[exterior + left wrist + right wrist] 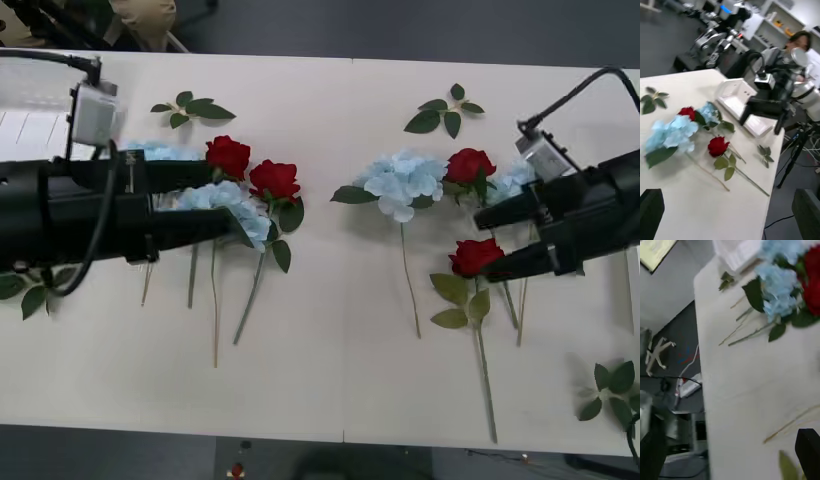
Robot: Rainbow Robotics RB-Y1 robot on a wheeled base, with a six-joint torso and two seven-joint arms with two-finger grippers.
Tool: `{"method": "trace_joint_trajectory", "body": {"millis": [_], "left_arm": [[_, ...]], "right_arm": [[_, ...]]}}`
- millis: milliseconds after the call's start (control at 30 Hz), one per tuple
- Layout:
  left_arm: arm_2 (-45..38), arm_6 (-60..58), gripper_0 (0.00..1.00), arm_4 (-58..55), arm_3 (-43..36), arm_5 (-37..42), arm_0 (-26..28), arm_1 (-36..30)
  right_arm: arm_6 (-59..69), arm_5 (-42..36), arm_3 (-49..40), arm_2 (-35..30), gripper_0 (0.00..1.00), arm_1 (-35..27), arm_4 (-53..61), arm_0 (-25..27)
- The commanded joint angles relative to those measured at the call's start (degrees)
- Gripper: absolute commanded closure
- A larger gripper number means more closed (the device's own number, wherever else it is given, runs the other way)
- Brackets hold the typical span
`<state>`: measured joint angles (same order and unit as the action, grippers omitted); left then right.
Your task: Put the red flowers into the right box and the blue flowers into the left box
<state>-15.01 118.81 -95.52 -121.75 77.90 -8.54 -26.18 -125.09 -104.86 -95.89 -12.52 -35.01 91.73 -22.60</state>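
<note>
Here, both arms hang well above a table (330,380) strewn with flowers, fingers spread and holding nothing.

The left gripper (232,200) hides part of the left cluster of red flowers (274,179) and blue flowers (225,197); the right gripper (488,243) flanks a red rose (474,256). The left box (25,120) is largely covered in front. The left wrist view reveals the right box (739,103) at the table's edge, partly blocked by the right arm. No writing is legible.

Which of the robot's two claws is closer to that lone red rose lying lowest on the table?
The right. The right gripper hangs open right beside that red rose, almost over its bloom. The left gripper is far across the table, open over the other bunch of flowers.
</note>
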Motion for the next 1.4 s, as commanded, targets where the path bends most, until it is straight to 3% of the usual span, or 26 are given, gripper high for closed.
{"method": "trace_joint_trajectory", "body": {"millis": [33,300,700,1100,1400], "left_arm": [[-1.42,-6.84,0.0,4.64,-0.95,-0.47,-0.86,-3.71],[-4.41,-22.13,0.0,21.43,2.3,-0.38,-0.25,-6.87],[0.16,-38.83,0.0,41.29,4.15,-0.03,-0.69,-9.51],[5.34,-37.78,0.0,53.59,15.84,-2.32,-6.66,-9.42],[9.65,-36.46,0.0,55.26,25.42,-7.77,-11.06,-9.51]], "right_arm": [[17.69,-0.34,-7.73,-2.86,0.0,-4.63,-3.05,2.21],[37.29,3.79,-9.32,-4.71,0.0,-7.01,-15.62,4.32],[41.69,13.28,-0.79,-1.54,0.0,-8.15,-33.9,3.97],[41.95,24.97,5.27,5.4,0.0,-8.15,-36.36,3.97],[42.12,33.85,10.64,12.7,0.0,-8.06,-37.24,2.65]]}}
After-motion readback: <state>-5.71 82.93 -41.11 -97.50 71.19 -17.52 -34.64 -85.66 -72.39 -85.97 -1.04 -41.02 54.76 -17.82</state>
